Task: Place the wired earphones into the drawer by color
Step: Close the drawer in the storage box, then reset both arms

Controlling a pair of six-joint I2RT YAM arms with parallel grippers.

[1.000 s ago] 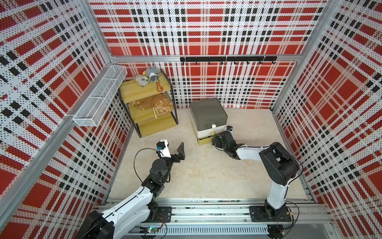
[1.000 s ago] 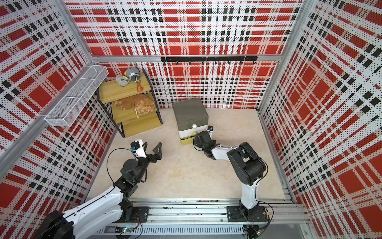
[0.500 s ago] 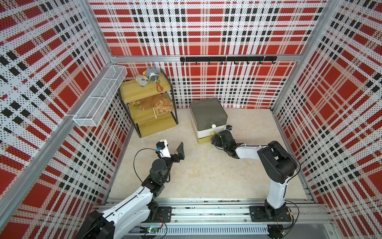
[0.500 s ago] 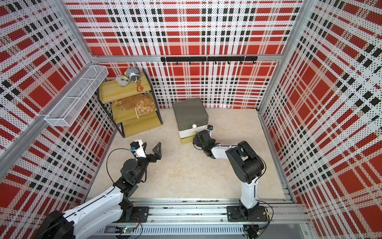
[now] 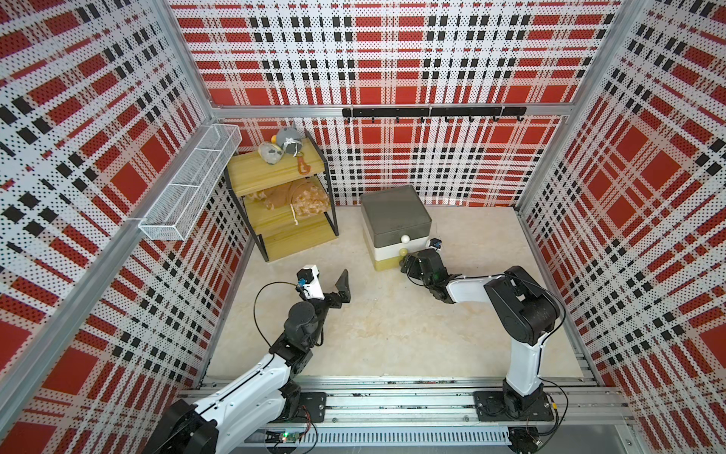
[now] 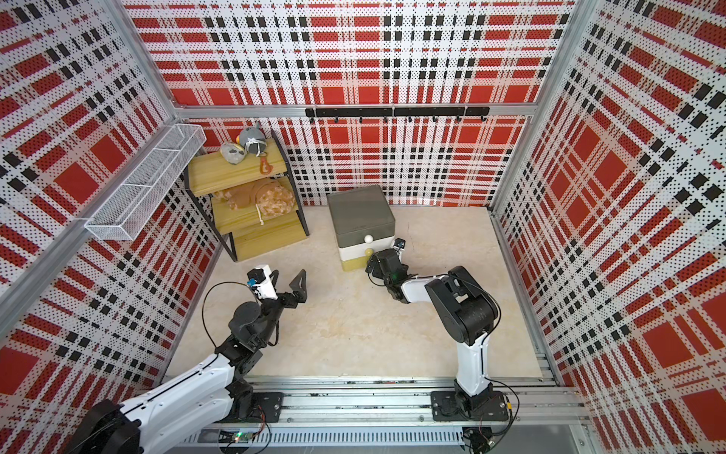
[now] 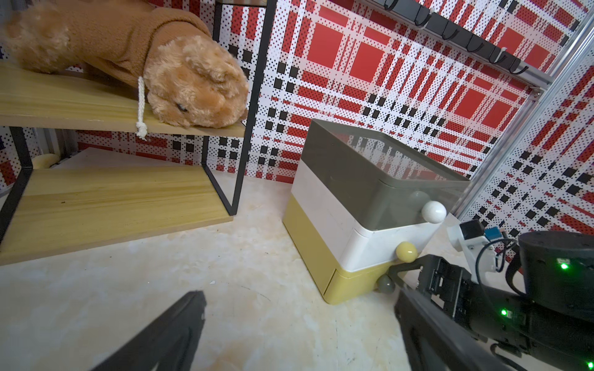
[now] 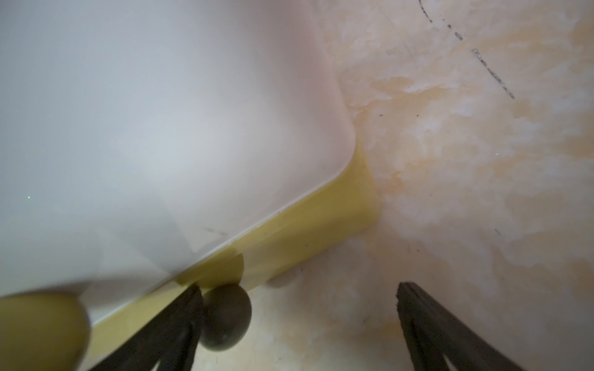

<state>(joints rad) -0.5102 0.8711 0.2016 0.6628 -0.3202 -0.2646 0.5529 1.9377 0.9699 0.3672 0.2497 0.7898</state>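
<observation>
Far left, the wire basket [image 5: 188, 184] hangs on the wall. The shelf rack [image 5: 275, 173] stands beside it, with a plush toy [image 7: 193, 80] on its middle board. Next comes my left claw [image 5: 328, 281], spread wide and empty above the bare surface [image 5: 393, 326]. Right of it the drawer [image 5: 395, 214] stands near the back wall, all three tiers pushed in. My right claw [image 8: 298, 289] is spread wide too, holding nothing, low at the mustard tier's grey knob [image 8: 225, 316].

I cannot find the wired earphones in any view (inside the tiers, I would guess, though nothing shows). If one turns up, I expect a light, floppy coil that snags and unravels. I would pinch the thick middle of the bundle, not a loose end. The knob is a small smooth ball, likely slippery, so I would close squarely across it.

My right wrist view shows the knob between my fingers, hard against one and well clear of the other. Both top views hide that under the wrist. My left wrist view shows the three tier fronts flush, which the top views catch only steeply from above.
</observation>
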